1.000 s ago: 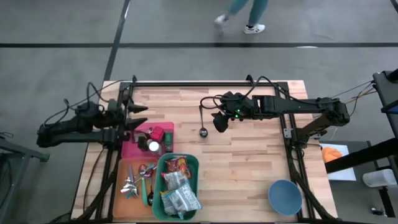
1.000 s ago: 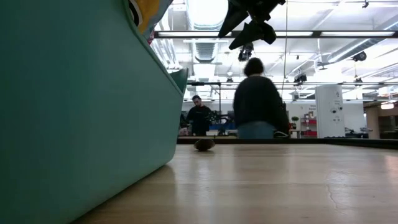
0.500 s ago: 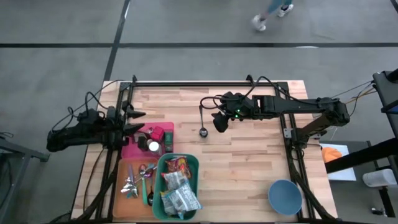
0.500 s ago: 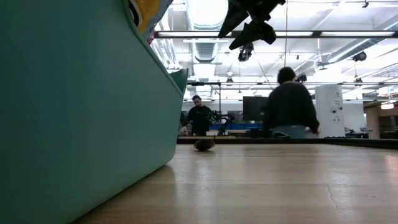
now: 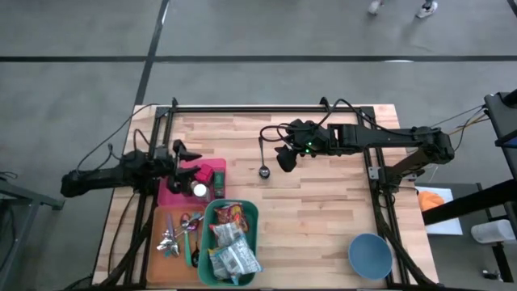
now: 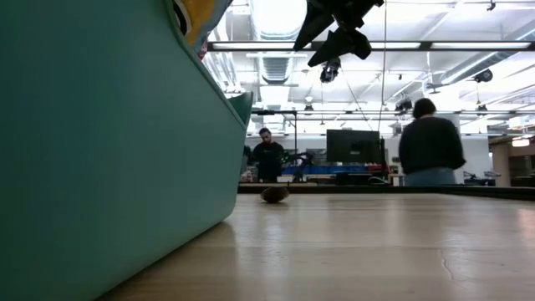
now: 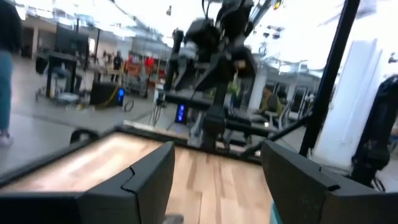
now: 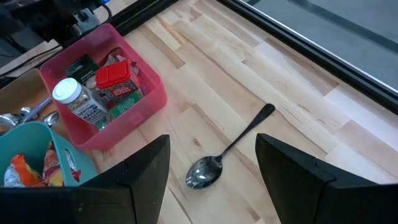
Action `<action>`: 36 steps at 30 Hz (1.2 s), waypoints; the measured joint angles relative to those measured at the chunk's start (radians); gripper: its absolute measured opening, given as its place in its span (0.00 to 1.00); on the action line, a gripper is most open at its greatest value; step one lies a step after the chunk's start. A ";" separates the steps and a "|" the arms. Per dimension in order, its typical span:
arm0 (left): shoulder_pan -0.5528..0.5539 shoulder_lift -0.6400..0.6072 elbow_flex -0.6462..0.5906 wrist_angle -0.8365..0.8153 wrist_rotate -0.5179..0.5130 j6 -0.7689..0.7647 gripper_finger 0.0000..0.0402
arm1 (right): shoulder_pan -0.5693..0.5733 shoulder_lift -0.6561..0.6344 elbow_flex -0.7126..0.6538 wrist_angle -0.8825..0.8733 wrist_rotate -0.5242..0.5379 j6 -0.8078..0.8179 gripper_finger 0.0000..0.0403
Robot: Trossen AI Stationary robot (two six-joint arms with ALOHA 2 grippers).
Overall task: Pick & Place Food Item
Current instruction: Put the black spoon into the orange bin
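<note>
While the left claw [image 5: 184, 156] hangs open and empty over the pink plastic bin [image 5: 216, 171], the teal bin's snack packets [image 5: 229, 236] lie just beyond, unpicked, and farther off the right claw [image 5: 281, 150] waits open above a metal spoon [image 8: 231, 149], so next comes a descent onto one food item.

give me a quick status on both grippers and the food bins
Left gripper open, empty, over pink bin. Right gripper open, empty, above spoon. Snack packs in teal bin untouched.
</note>
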 joint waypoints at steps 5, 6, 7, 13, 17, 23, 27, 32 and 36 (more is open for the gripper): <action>0.000 0.000 -0.001 0.005 -0.004 0.043 0.59 | 0.000 0.000 0.000 0.000 0.000 0.000 0.58; 0.000 -0.001 -0.001 0.003 -0.007 0.032 0.59 | 0.000 0.000 0.000 0.000 0.000 0.000 0.58; 0.000 -0.001 -0.001 -0.016 -0.012 0.015 0.59 | 0.000 0.000 0.000 0.000 0.000 0.000 0.58; 0.000 0.002 -0.001 -0.160 -0.019 -0.094 0.59 | 0.000 0.000 0.000 0.000 0.000 0.000 0.58; 0.000 0.015 0.003 -0.168 -0.021 -0.112 0.59 | 0.000 0.000 0.000 0.001 0.000 0.000 0.58; 0.000 0.020 0.003 -0.168 -0.022 -0.111 0.59 | 0.000 0.000 0.000 0.001 0.000 0.000 0.58; 0.001 0.020 0.003 -0.168 -0.022 -0.111 0.59 | 0.000 0.000 0.000 0.001 0.000 0.000 0.58; 0.001 0.020 0.003 -0.169 -0.022 -0.108 0.59 | 0.000 0.000 0.000 0.002 0.000 -0.002 0.58; 0.001 0.020 0.003 -0.169 -0.022 -0.108 0.59 | -0.001 0.000 0.000 0.004 0.001 -0.002 0.58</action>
